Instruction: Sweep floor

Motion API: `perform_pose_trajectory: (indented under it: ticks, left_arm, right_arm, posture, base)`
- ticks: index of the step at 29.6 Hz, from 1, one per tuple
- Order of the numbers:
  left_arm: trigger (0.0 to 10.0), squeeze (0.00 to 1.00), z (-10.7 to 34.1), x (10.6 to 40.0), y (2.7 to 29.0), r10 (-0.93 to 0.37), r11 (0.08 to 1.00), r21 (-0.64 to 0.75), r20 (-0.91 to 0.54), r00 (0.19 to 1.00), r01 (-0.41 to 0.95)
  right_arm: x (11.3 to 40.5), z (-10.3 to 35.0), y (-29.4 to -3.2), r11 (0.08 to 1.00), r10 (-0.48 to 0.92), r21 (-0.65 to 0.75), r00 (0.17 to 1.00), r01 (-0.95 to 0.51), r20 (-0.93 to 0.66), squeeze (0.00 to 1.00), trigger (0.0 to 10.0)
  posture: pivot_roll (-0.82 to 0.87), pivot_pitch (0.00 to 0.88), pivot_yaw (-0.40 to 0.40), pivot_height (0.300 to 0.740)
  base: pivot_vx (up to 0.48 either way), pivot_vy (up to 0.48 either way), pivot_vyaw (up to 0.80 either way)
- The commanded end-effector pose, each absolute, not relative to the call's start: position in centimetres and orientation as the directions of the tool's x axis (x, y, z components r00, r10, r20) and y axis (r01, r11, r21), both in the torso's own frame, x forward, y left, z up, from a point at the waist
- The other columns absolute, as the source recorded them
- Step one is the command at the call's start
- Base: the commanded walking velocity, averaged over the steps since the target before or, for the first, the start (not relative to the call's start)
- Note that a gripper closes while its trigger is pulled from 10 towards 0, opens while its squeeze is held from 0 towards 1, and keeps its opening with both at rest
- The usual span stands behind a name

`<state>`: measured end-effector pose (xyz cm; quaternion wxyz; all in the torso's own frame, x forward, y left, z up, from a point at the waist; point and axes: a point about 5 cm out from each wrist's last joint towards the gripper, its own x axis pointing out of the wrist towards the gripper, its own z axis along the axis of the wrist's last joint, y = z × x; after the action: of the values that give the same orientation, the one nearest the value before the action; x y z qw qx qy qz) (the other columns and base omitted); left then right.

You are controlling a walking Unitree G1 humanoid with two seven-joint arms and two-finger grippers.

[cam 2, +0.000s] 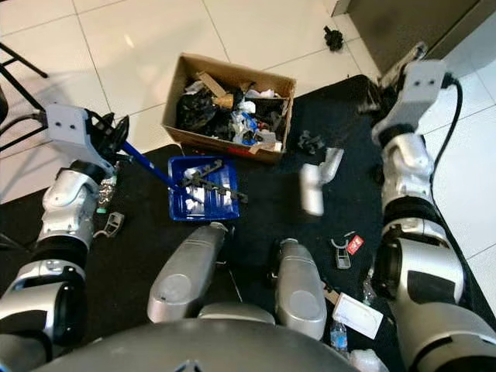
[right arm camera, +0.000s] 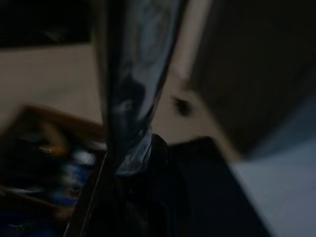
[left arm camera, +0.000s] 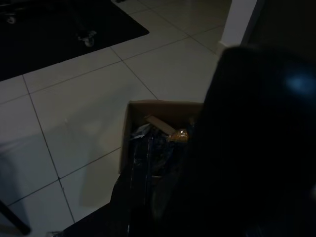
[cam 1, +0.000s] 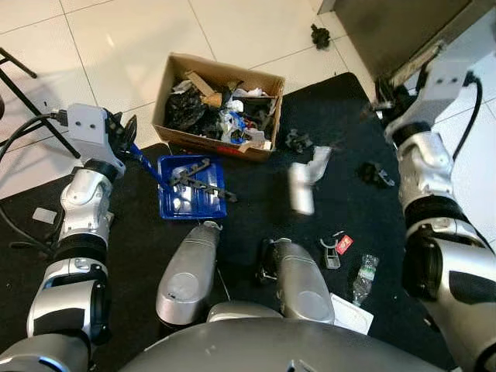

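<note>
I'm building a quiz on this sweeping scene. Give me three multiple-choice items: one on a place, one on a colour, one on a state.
1. Where does the dustpan lie?
A. on the black mat, before the cardboard box
B. inside the box
C. on the white tiles

2. What colour is the dustpan?
A. red
B. blue
C. green

3. How is the cardboard box?
A. sealed
B. empty
C. open, filled with rubbish

Answers:
1 A, it rests on the black mat just short of the box.
2 B, the tray and handle are blue.
3 C, flaps open, dark bags and scraps inside.

Black mat (cam 1: 256, 232) on tile floor (cam 1: 116, 39) w/ cardboard box (cam 1: 219, 106), blue dustpan (cam 1: 191, 188), litter.
</note>
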<state>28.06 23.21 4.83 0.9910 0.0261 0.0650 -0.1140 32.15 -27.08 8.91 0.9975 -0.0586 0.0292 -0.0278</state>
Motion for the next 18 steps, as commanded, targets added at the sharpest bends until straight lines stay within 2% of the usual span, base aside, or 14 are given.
perform_pose_trajectory:
  ticks: [1,3,4,6,7,11,18]
  left_arm:
    - [10.0,0.06,3.0,27.3,19.7,-0.35,0.936,-0.093,-0.182,0.919,0.338]
    - [10.0,0.06,3.3,27.3,19.3,-0.365,0.931,-0.095,-0.163,0.917,0.354]
    - [10.0,0.06,3.7,27.4,18.6,-0.388,0.921,-0.096,-0.139,0.911,0.378]
    - [10.0,0.06,3.7,27.4,18.6,-0.388,0.921,-0.096,-0.139,0.911,0.378]
    - [10.0,0.06,4.3,27.4,17.9,-0.411,0.911,-0.09,-0.108,0.905,0.402]
    - [10.0,0.06,6.4,27.7,16.1,-0.458,0.888,-0.066,-0.017,0.889,0.456]
    - [10.0,0.06,9.3,27.9,15.4,-0.472,0.879,-0.034,0.083,0.877,0.476]
  right_arm:
    - [31.9,8.5,-27.3,0.98,-0.129,-0.162,0.99,0.119,-0.051,0.0,10.0]
    - [31.7,8.4,-27.7,0.968,-0.17,-0.195,0.984,0.157,-0.052,0.0,10.0]
    - [31.6,8.4,-28.0,0.94,-0.201,-0.29,0.978,0.178,-0.051,0.0,10.0]
    - [31.6,8.4,-28.0,0.94,-0.201,-0.29,0.978,0.178,-0.051,0.0,10.0]
    - [31.5,8.3,-28.0,0.921,-0.217,-0.343,0.975,0.187,-0.05,0.0,10.0]
    - [31.6,7.8,-27.6,0.917,-0.219,-0.352,0.974,0.186,-0.057,0.0,10.0]
    - [31.8,7.4,-26.5,0.914,-0.21,-0.365,0.976,0.176,-0.056,0.0,10.0]
  posture:
    - [0.2,0.097,-0.088,0.74]
    - [0.2,0.097,-0.088,0.74]
    - [0.2,0.097,-0.088,0.74]
    - [0.2,0.097,-0.088,0.74]
    - [0.2,0.092,-0.084,0.74]
    - [0.2,0.087,-0.086,0.74]
    - [0.2,0.087,-0.086,0.74]
  base:
    - [0.0,0.0,0.0]
    - [0.0,0.0,0.0]
    - [0.0,0.0,0.0]
    - [0.0,0.0,0.0]
    - [0.0,0.0,0.0]
    - [0.0,0.0,0.0]
    - [0.0,0.0,0.0]
